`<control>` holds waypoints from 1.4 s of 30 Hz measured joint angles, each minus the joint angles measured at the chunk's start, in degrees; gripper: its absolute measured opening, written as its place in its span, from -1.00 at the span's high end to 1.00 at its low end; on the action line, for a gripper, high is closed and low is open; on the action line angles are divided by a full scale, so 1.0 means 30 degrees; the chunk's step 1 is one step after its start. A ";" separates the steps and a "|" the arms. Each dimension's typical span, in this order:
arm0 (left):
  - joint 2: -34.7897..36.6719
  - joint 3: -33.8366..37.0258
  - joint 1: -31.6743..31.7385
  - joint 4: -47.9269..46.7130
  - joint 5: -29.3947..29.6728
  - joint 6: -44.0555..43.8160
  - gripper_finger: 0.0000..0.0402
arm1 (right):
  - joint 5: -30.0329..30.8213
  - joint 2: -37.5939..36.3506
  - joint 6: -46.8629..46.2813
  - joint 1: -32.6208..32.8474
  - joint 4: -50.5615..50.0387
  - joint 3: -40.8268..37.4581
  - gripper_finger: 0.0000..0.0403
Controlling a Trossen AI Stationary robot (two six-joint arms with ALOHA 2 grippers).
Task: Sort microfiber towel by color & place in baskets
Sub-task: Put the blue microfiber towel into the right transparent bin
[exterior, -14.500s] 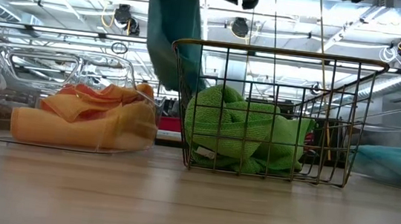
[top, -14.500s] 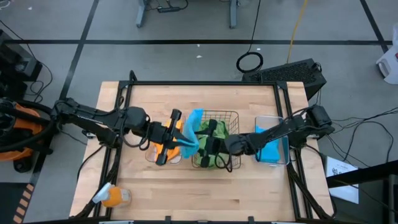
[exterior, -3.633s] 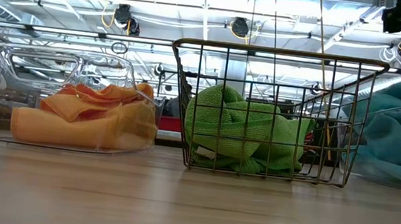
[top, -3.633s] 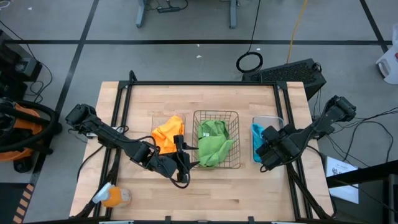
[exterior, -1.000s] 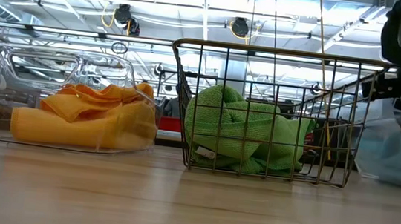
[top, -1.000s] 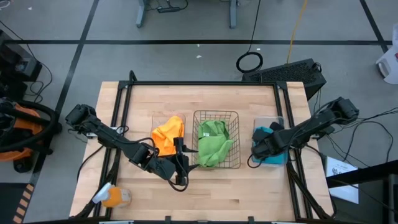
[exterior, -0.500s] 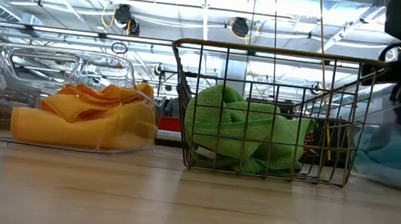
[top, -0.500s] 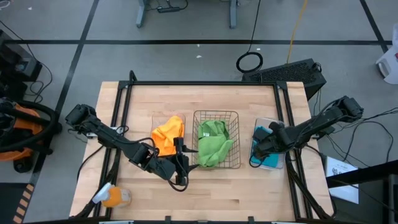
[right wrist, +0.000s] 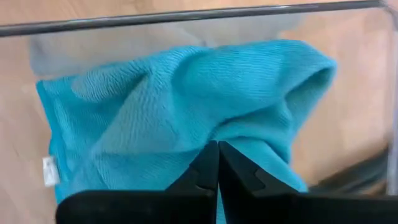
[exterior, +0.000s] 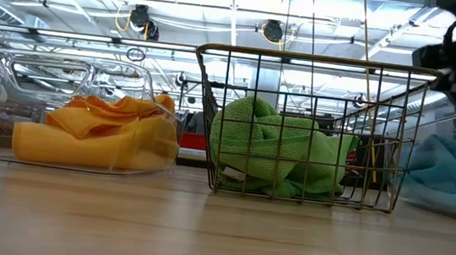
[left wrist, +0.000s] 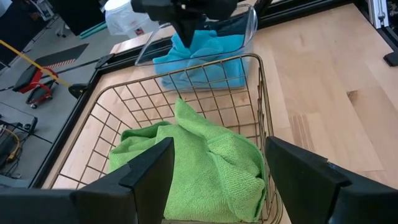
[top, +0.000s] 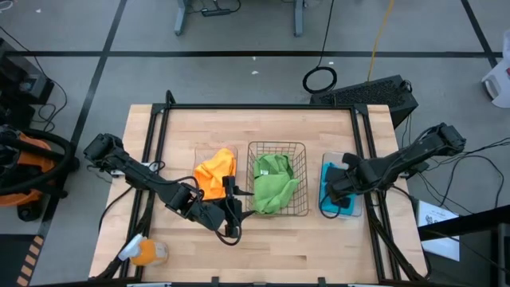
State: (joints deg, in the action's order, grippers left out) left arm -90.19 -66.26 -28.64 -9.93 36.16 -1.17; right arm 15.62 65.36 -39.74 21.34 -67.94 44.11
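Note:
Three baskets stand in a row. The left clear basket (top: 198, 151) holds orange towels (top: 215, 171). The wire mesh basket (top: 276, 146) in the middle holds green towels (top: 273, 182). The right clear basket (top: 356, 156) holds a blue towel (top: 327, 199), bunched on its floor. My right gripper (top: 334, 189) is shut and points down over the blue towel (right wrist: 186, 93). My left gripper (top: 234, 209) is open at the wire basket's near left corner, above the table, facing the green towel (left wrist: 199, 168), with nothing between its fingers. My right gripper's shut fingertips (right wrist: 217, 155) stand from above at the blue towel's raised fold (right wrist: 249, 124). I cannot tell whether they touch it. The towel lies in the basket.
A small orange-and-white object (top: 143, 253) lies at the table's near left corner. Black frame rails (top: 263, 106) run along the table's far and side edges. Bare wood (top: 279, 247) stretches in front of the baskets.
My right gripper, now shut, has come down over the blue towel, moving toward the table's right edge. The blue towel has gone from above the wire basket into the right clear basket and shows more fully now.

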 joint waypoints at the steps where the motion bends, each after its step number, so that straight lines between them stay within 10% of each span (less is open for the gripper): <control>1: 0.0000 0.0000 0.0000 0.0000 0.0000 0.0000 -0.28 | 0.0061 0.0000 0.0177 0.0000 -0.0367 0.0211 1.00; 42: 0.0000 0.0000 -0.0211 -0.0087 0.0007 0.0036 -0.28 | 0.0764 0.3738 0.4752 -0.2178 0.5831 -0.1403 1.00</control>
State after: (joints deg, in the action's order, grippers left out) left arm -90.19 -66.26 -29.28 -10.20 36.18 -1.06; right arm 17.91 76.58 -25.49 14.81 -50.45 39.90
